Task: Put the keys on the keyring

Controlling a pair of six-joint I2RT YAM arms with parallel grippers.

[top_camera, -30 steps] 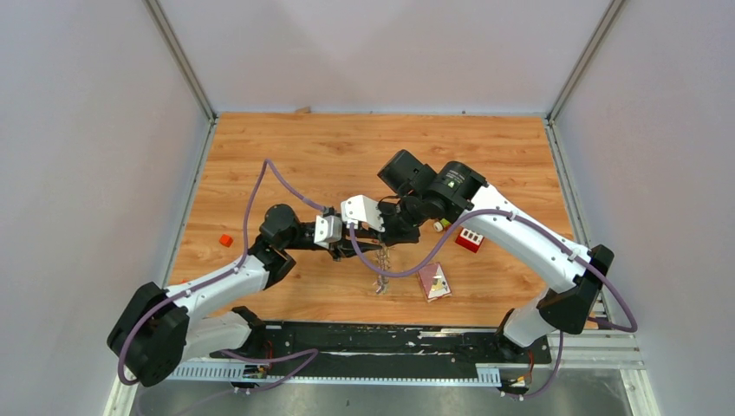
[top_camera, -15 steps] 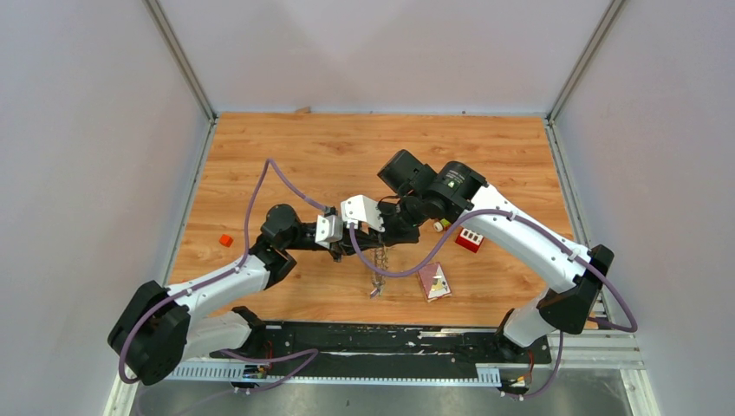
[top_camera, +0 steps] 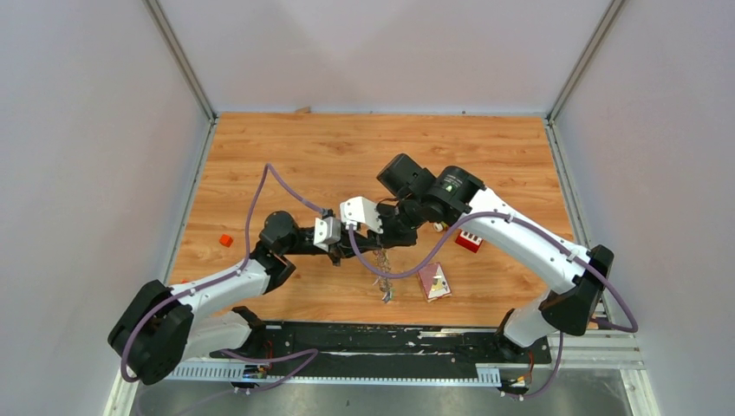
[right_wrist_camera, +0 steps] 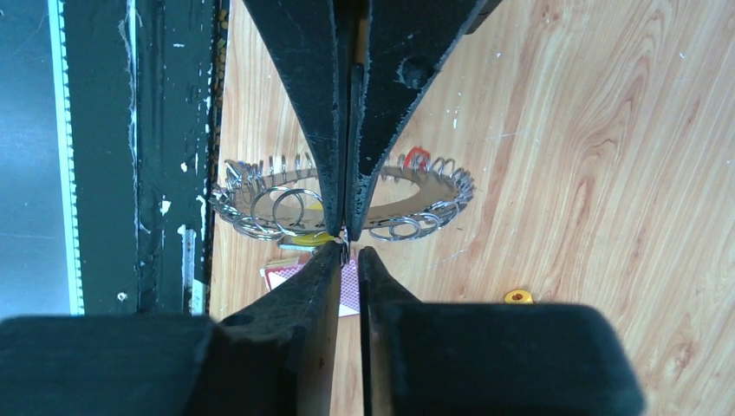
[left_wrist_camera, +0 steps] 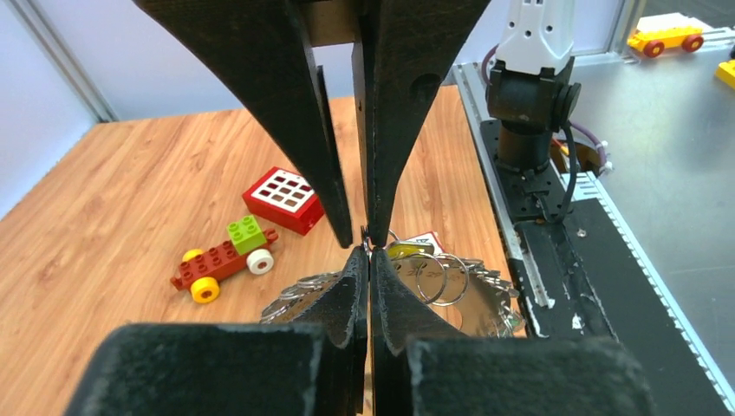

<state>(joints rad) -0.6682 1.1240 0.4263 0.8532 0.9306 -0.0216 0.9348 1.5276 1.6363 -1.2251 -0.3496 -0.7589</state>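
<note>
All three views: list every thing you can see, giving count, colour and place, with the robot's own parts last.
keyring: one, silver, hanging where both sets of fingers meet.
tags: two, one yellow, one red, at the keyring.
red block: one, red with white buttons, on the table's right part.
toy car: one, red, green and yellow, near the red block.
card: one, pinkish red, near the table's front edge.
cube: one, orange-red, on the table's left side.
table: one, wood-brown.
left fingers: two, black, shut at the keyring's top.
right fingers: two, black, tip to tip with the left ones, a thin gap between them.
</note>
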